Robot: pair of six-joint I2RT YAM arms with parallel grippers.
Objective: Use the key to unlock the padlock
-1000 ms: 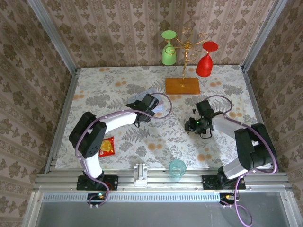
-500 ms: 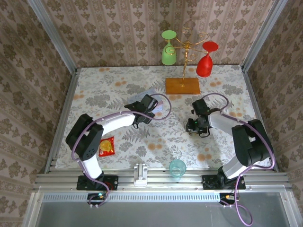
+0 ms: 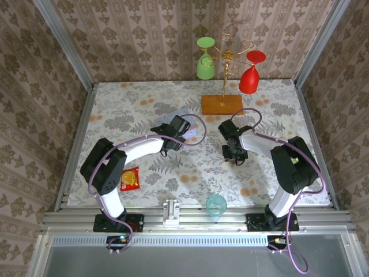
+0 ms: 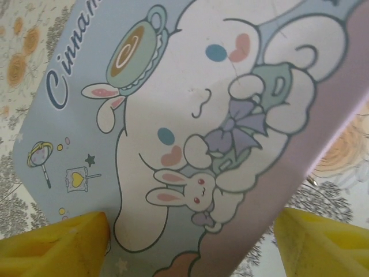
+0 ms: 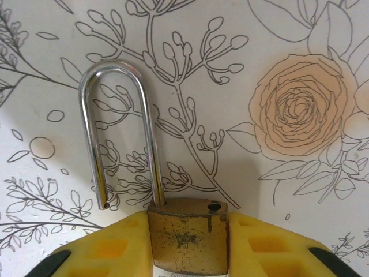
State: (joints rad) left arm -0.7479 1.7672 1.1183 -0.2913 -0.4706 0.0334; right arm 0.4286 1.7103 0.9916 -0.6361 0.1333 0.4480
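Observation:
The padlock (image 5: pixel 187 236) is a small brass block with its silvery shackle (image 5: pixel 115 115) swung open, the free end out of its hole. My right gripper (image 5: pixel 187 231) has a yellow finger (image 5: pixel 104 248) pressed against each side of the brass body, low over the flowered cloth; it sits right of centre (image 3: pixel 233 151) in the top view. My left gripper (image 4: pixel 190 242) stands wide open above the pale blue cartoon tin (image 4: pixel 173 115), near the table's middle (image 3: pixel 176 128). The key is out of view.
A gold rack (image 3: pixel 228 63) on a wooden base (image 3: pixel 222 104) holds a green and a red glass at the back. A teal cup (image 3: pixel 216 205) stands at the near edge. An orange-red packet (image 3: pixel 131 178) lies by the left arm.
My right arm has swung its gripper leftward and slightly toward the back of the table. The left gripper has stayed above the tin.

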